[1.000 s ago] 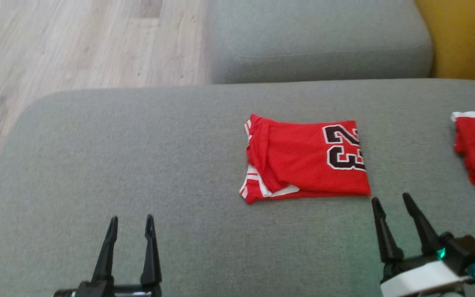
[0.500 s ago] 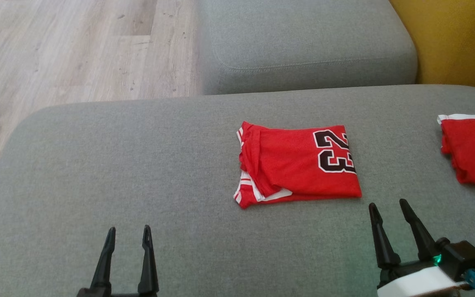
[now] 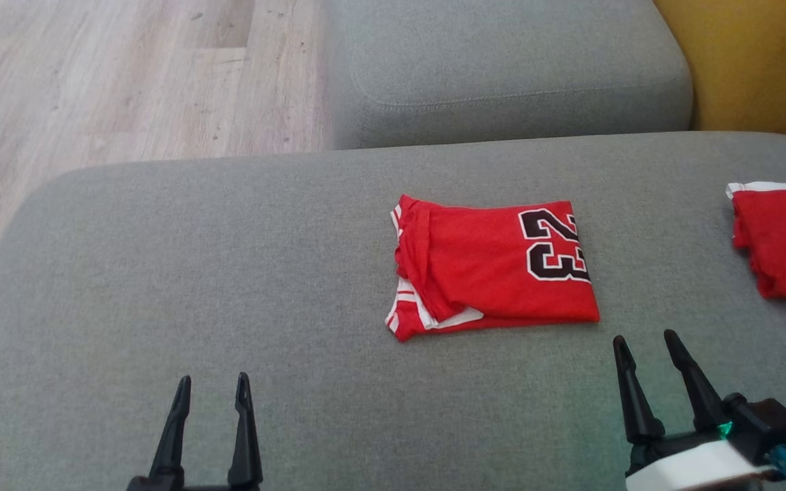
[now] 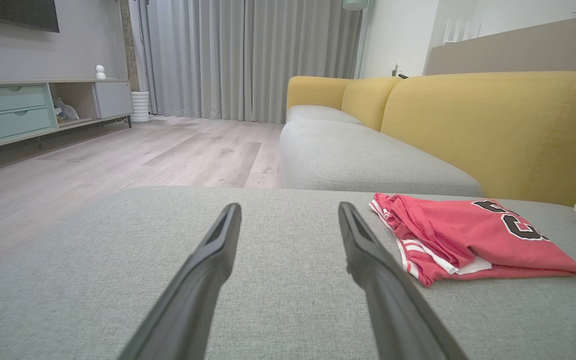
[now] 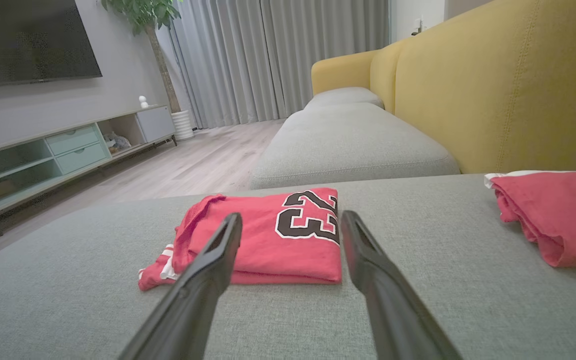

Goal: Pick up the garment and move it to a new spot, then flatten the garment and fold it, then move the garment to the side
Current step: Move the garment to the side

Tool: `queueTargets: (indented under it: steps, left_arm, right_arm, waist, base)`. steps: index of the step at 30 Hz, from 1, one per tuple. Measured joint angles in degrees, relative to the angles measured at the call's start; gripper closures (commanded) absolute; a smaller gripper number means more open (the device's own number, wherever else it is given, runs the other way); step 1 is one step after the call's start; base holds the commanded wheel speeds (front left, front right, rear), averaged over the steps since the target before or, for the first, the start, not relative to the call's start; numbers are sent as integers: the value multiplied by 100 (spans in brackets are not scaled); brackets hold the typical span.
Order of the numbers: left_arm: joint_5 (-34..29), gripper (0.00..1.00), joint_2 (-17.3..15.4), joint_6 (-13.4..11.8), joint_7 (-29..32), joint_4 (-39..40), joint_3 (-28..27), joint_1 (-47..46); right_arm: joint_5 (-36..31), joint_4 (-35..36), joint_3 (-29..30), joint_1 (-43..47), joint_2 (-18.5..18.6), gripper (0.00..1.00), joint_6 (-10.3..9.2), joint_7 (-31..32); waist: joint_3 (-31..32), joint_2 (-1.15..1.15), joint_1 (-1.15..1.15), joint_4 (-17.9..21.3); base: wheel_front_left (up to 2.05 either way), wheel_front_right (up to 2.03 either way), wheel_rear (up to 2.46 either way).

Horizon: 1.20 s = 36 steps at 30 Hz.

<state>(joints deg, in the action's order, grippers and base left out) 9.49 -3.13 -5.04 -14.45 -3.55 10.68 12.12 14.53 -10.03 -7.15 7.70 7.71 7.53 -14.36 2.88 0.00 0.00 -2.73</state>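
Observation:
The garment (image 3: 495,266) is a red jersey with a black "23", lying folded on the grey sofa cushion (image 3: 229,273), right of the middle. My right gripper (image 3: 643,336) is open just short of its near right corner, touching nothing. In the right wrist view the garment (image 5: 268,235) lies straight ahead of the open right gripper (image 5: 292,216). My left gripper (image 3: 213,377) is open and empty over bare cushion, well to the garment's left. From the left wrist, the garment (image 4: 468,235) lies to the right of the left gripper (image 4: 289,207).
A second red cloth (image 3: 785,239) with a white edge lies at the cushion's far right. Beyond are another grey seat cushion (image 3: 502,61) and the yellow backrest (image 3: 754,61). Wooden floor (image 3: 93,82) lies past the cushion's left edge.
The head camera has shifted a little, so the whole picture has slid. The garment lies as before, and both grippers stay open in about the same places.

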Motion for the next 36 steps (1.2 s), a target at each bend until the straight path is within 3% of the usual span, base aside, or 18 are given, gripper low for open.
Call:
queueTargets:
  steps: [8,13,20,26,27,29,30,36]
  left_arm:
    - [1,0,0,-8,0,19,27,-15]
    - [1,0,1,-9,0,114,130,-179]
    - [2,0,5,-34,0,187,399,-759]
    - [27,0,9,-52,0,144,571,-978]
    - [27,0,9,-53,0,143,579,-1009]
    - [29,0,9,-80,0,123,579,-1063]
    - [29,0,9,-103,0,123,575,-1078]
    - [63,0,10,-102,0,110,556,-1080]
  right_arm:
    - [93,-622,-15,-299,-32,0,0,0]
    - [278,-1558,-44,-1386,-11,0,0,16]
    - [599,-3000,81,-3203,100,0,0,720]
    - [769,-4094,-53,-3980,209,2,0,1029]
    - [812,-4251,-109,-4046,202,15,0,1083]
    - [962,-4391,-210,-4152,178,78,0,1102]
    - [1047,-4415,-282,-4213,174,100,0,1101]
    - [1178,-4503,-648,-4355,226,100,0,858]
  waist:
    - [-207,0,0,4]
    - [-540,0,0,-26]
    - [-1161,0,2,-134]
    - [-1569,0,2,-299]
    - [-1615,0,2,-322]
    - [-1686,0,1,-353]
    - [-1708,0,0,-352]
    - [-1737,0,0,-172]
  base:
    - [0,0,0]
    - [0,0,0]
    - [0,0,0]
    - [0,0,0]
    - [0,0,0]
    - [0,0,0]
    - [0,0,0]
    - [0,0,0]
